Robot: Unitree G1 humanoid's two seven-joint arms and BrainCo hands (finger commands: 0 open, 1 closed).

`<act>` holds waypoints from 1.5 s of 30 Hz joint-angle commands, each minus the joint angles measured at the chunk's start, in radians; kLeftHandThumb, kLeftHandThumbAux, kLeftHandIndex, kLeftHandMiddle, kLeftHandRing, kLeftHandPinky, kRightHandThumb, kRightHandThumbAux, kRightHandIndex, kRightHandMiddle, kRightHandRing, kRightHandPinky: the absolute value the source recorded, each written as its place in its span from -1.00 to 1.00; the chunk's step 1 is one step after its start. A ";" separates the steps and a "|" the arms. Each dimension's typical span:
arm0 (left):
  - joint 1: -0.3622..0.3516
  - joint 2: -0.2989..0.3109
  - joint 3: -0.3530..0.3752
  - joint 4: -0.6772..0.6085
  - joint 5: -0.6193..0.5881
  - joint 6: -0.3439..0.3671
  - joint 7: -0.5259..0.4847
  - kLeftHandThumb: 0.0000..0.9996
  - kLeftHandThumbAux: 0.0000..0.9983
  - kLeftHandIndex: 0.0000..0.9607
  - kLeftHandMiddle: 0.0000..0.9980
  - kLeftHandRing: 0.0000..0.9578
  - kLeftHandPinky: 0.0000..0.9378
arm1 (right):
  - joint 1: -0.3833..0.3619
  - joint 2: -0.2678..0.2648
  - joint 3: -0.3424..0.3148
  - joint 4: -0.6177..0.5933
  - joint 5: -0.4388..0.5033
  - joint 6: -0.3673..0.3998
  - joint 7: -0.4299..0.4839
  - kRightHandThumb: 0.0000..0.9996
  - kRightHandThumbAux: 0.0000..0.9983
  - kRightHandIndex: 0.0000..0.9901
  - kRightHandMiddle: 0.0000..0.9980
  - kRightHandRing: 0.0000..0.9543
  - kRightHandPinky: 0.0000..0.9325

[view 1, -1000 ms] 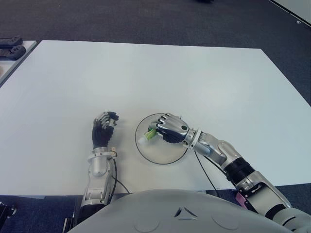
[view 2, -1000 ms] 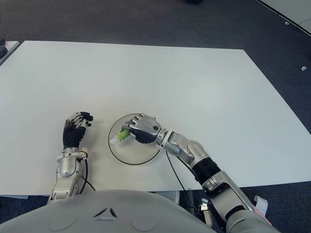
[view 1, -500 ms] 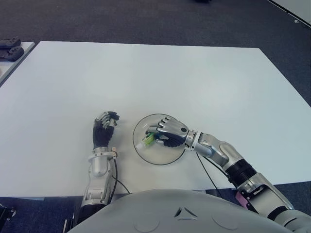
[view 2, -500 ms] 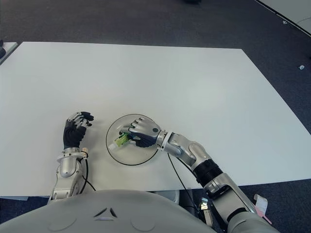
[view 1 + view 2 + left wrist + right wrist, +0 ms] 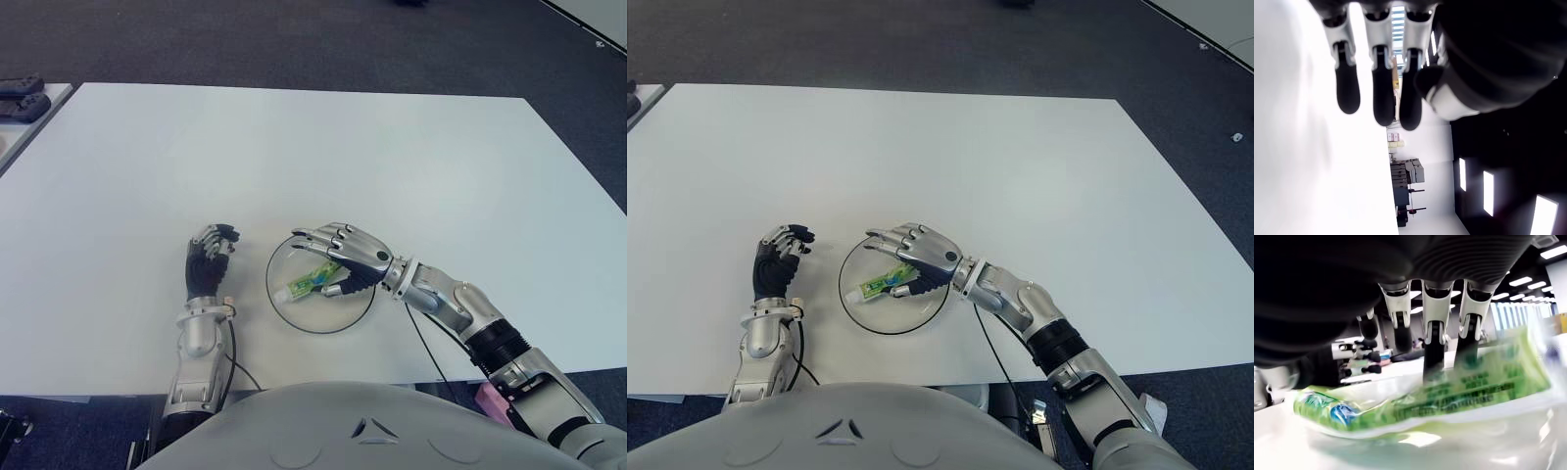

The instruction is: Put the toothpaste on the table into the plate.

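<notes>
Green-and-white toothpaste [image 5: 312,283] – clear, dark-rimmed plate [image 5: 284,315] – on a white table [image 5: 294,157].

glossy toothpaste [image 5: 314,282] tube, matt white table [image 5: 323,157]

One toothpaste [image 5: 312,283], one plate [image 5: 284,309], one table [image 5: 392,157], two robot hands.

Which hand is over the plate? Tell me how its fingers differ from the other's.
The right hand: it is over the plate with fingers spread above the toothpaste. The left hand, beside the plate's left, is curled and holds nothing.
</notes>
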 commanded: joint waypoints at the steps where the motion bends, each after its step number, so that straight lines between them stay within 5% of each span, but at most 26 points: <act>1: -0.002 0.005 0.006 0.006 0.006 0.011 0.002 0.43 0.45 -0.11 -0.05 -0.04 0.00 | 0.001 -0.012 -0.030 -0.005 0.025 -0.020 -0.027 -0.53 -0.42 -1.00 -1.00 -1.00 -1.00; 8: -0.005 0.007 0.007 0.010 0.001 0.006 -0.002 0.43 0.45 -0.11 -0.05 -0.03 0.01 | 0.015 -0.054 -0.100 -0.045 0.091 -0.050 -0.019 -0.61 -0.46 -1.00 -1.00 -1.00 -1.00; 13: -0.007 0.008 0.009 0.017 -0.002 0.003 -0.003 0.43 0.45 -0.11 -0.04 -0.02 0.03 | 0.053 -0.056 -0.139 -0.092 0.147 -0.003 0.033 -0.59 -0.43 -1.00 -1.00 -1.00 -1.00; 21: -0.010 0.009 0.012 0.020 -0.007 0.005 -0.005 0.43 0.45 -0.11 -0.03 -0.01 0.03 | 0.174 -0.003 -0.230 -0.219 0.312 0.123 0.101 -0.31 -0.07 -1.00 -1.00 -1.00 -1.00; 26: -0.014 0.010 0.015 0.022 -0.012 0.006 -0.011 0.43 0.45 -0.11 -0.02 -0.01 0.03 | 0.257 0.084 -0.295 -0.229 0.480 0.111 0.057 -0.30 0.23 -0.98 -0.88 -0.92 -0.78; 33: -0.015 0.011 0.017 0.022 -0.011 0.006 -0.013 0.43 0.45 -0.11 -0.03 -0.02 0.02 | 0.311 0.202 -0.350 -0.195 0.658 0.077 0.034 -0.31 0.51 -0.54 -0.56 -0.62 -0.50; 40: -0.013 0.010 0.021 0.014 -0.006 0.020 -0.010 0.43 0.45 -0.11 -0.04 -0.04 0.00 | 0.322 0.322 -0.395 -0.021 0.749 -0.031 -0.012 -0.25 0.68 -0.31 -0.42 -0.44 -0.37; 43: -0.011 0.010 0.020 0.012 -0.004 0.025 -0.009 0.43 0.45 -0.11 -0.05 -0.04 -0.01 | 0.319 0.368 -0.420 0.037 0.806 -0.073 -0.012 0.18 0.53 -0.21 -0.36 -0.38 -0.32; 45: -0.011 0.008 0.019 0.011 -0.005 0.026 -0.010 0.44 0.45 -0.11 -0.05 -0.04 -0.02 | 0.320 0.394 -0.439 0.058 0.836 -0.076 -0.013 0.29 0.50 -0.19 -0.33 -0.35 -0.30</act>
